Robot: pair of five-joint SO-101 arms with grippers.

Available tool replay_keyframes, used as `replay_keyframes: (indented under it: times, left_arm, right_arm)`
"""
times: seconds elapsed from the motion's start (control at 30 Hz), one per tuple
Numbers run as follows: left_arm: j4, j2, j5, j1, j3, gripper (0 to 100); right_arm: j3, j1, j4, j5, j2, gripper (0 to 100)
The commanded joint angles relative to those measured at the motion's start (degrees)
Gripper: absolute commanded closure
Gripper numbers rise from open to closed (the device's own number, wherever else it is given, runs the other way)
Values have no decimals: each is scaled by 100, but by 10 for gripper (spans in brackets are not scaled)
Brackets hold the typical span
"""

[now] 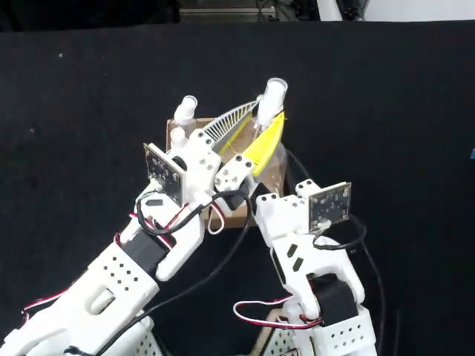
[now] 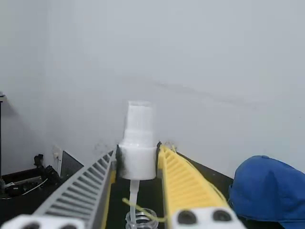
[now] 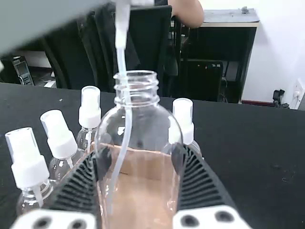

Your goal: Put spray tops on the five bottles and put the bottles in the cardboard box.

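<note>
My left gripper (image 2: 138, 161), with one grey and one yellow finger, is shut on a white spray top (image 2: 138, 143). In the high view that spray top (image 1: 275, 92) is raised above the cardboard box (image 1: 176, 132). My right gripper (image 3: 137, 155) is shut on a clear uncapped bottle (image 3: 138, 138), held upright over the box. The top's thin dip tube (image 3: 121, 57) hangs down through the bottle's threaded neck, and the cap sits well above the rim. Several bottles with white spray tops stand in the box around it, such as one bottle (image 3: 25, 160) and another bottle (image 3: 184, 119).
The box sits on a black table (image 1: 386, 111) with open room on every side. A blue object (image 2: 267, 191) lies off to one side in the left wrist view. Both arm bodies crowd the table's near middle, with cables looping between them.
</note>
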Motion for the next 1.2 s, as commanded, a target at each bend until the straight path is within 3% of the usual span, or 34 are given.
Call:
replay_keyframes:
  times: [0.0, 0.2, 0.3, 0.63, 0.83, 1.17]
  left_arm:
    - [35, -202, 53, 145, -75, 968]
    - [132, -202, 334, 171, -40, 753]
    - [774, -299, 818, 154, -180, 696]
    - [2365, -2101, 967, -84, -259, 743]
    - [3068, -3068, 985, -1297, -127, 781]
    - [3112, -4659, 985, -3389, 1244, 894]
  right_arm:
    - [-31, -53, -149, -53, -567, 987]
    - [110, -53, -185, -26, -567, 987]
    - [92, -44, -185, -26, -567, 987]
    - [92, -44, -193, -35, -567, 987]
    - [110, -35, -607, -26, -567, 987]
    - [488, 202, -1389, -70, -505, 987]
